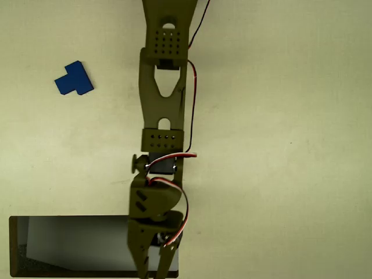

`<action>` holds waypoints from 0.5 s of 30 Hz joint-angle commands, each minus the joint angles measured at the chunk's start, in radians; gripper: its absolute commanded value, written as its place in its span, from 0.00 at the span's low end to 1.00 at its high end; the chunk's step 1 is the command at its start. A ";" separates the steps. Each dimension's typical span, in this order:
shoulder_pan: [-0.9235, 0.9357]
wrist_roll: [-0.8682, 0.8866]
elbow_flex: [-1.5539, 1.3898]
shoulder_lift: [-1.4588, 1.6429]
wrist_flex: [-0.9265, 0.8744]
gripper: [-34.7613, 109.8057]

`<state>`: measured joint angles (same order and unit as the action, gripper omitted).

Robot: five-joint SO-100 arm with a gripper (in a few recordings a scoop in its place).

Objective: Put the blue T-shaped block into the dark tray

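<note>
The blue T-shaped block (74,79) lies flat on the pale table at the upper left, far from the arm. The dark tray (17,247) sits at the bottom left, with a dark rim and a shaded grey inside; its bottom rim shows just above the frame's bottom edge. My olive gripper (153,272) reaches down from the top of the overhead view and hangs over the tray's right end. Its fingers narrow to a point at the bottom edge of the frame and hold nothing. The arm hides the upper part of the tray's right rim.
The olive arm (164,87) runs down the middle of the view with red, white and black wires (190,99) along its right side. Bare table spreads to the right of the arm and between the block and the tray.
</note>
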<state>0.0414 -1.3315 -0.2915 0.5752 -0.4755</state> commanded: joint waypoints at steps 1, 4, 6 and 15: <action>0.069 -0.054 -0.021 0.434 -0.580 0.24; 0.143 -0.241 -0.245 0.664 -0.954 0.24; 0.213 -0.443 -0.465 0.790 -1.147 0.24; 0.600 -1.348 -1.353 1.065 -0.848 0.24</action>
<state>0.5308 -2.3731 -1.4880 1.5447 -1.5064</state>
